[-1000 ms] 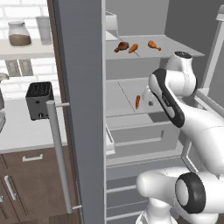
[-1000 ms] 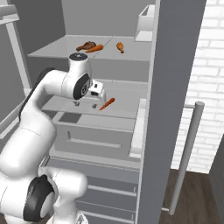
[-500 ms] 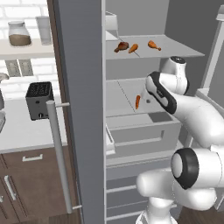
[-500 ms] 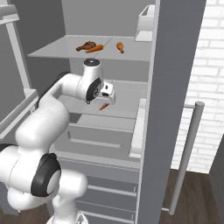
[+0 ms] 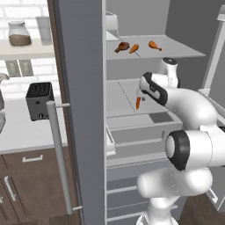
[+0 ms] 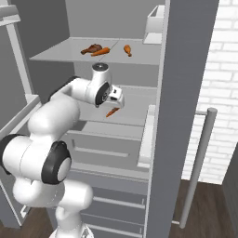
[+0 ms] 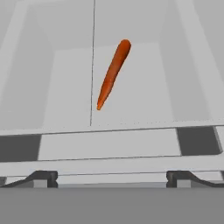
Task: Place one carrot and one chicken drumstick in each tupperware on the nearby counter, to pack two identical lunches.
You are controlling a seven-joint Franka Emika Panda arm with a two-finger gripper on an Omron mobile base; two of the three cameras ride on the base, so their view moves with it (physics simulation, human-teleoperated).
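One carrot (image 7: 113, 73) lies free on the middle fridge shelf (image 5: 123, 99); over the last second the pincer (image 7: 111, 177) has spread fully open and swung in toward it, empty, indicating the approach to a first grasp. Two drumsticks (image 5: 122, 46) and another carrot (image 5: 134, 48) wait on the upper shelf (image 6: 69, 55); the open fridge door (image 5: 81, 110) stands between arm and worktop (image 5: 26, 127).

Carrot (image 5: 138, 103) on middle shelf partly behind arm; toaster (image 5: 39, 102) right edge behind fridge door.
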